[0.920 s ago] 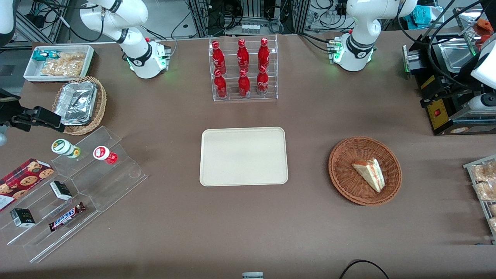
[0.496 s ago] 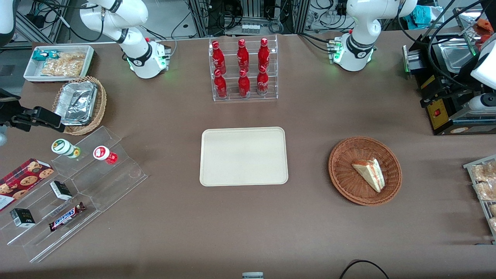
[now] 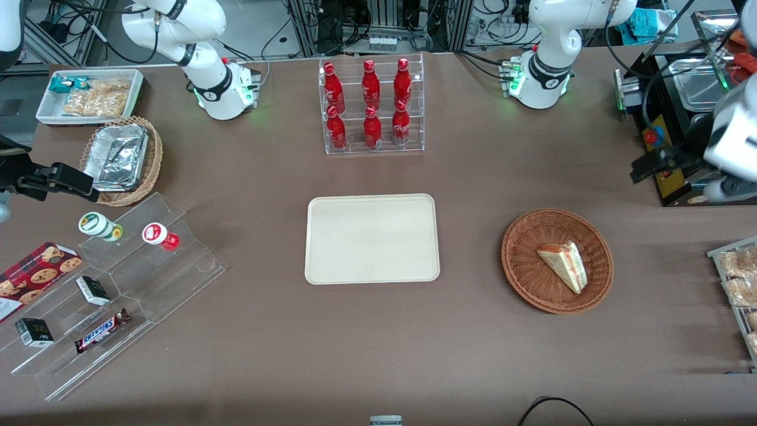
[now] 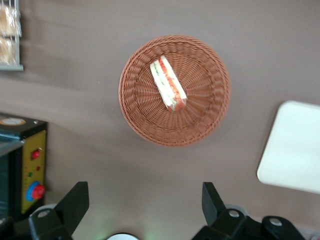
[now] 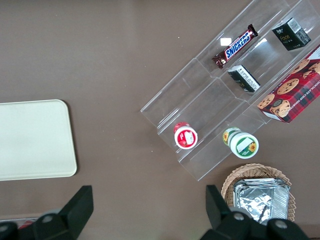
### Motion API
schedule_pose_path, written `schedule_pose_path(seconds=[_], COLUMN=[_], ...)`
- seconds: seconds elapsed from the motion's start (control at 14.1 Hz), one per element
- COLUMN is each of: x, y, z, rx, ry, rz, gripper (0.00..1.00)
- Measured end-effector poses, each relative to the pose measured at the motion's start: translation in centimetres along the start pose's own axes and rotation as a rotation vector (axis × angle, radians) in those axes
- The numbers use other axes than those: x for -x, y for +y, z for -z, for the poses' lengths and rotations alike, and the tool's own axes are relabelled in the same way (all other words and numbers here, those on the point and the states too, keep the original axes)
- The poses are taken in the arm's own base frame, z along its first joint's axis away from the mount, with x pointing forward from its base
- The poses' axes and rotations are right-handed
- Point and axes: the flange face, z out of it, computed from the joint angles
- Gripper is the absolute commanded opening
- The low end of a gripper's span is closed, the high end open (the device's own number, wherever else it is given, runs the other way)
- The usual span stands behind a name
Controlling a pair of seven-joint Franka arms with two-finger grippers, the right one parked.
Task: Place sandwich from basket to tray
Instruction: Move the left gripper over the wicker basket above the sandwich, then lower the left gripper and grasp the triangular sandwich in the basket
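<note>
The sandwich, a white wedge with red and green filling, lies in the round reddish-brown basket. The cream tray lies flat mid-table, beside the basket toward the parked arm's end. My left gripper hangs high above the table, farther from the front camera than the basket, toward the working arm's end. It is open and empty. In the left wrist view the gripper has its fingers wide apart, with the sandwich, the basket and a corner of the tray all below it.
A clear rack of red bottles stands farther from the camera than the tray. A black machine sits beside the gripper. A rack of pastries lies at the working arm's end. A clear stepped snack stand lies at the parked arm's end.
My left gripper has come down a little and turned slightly. The sandwich, basket and tray have not moved.
</note>
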Motion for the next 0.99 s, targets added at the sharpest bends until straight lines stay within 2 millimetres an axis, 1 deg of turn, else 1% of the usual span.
schedule_pose_path(seconds=[0.14,0.28,0.42,0.57,0.71,0.85,0.99], x=[-2.8,-5.2,-6.9,-7.8,-8.6,-9.3,-9.6], y=[0.8,1.7,2.6,3.2,3.5,3.8,3.9], z=[-5.0,-10.7,-16.3,-20.9,-24.1,-26.7,-29.0], rx=[-0.008,-0.014,-0.015,-0.017,-0.017,-0.011,-0.005], ry=[-0.033,-0.052,-0.057,-0.061,-0.061,-0.053,-0.044], rz=[0.077,0.152,0.231,0.308,0.383,0.445,0.469], gripper=[1.0,1.0,1.0,1.0,1.0,1.0,1.0])
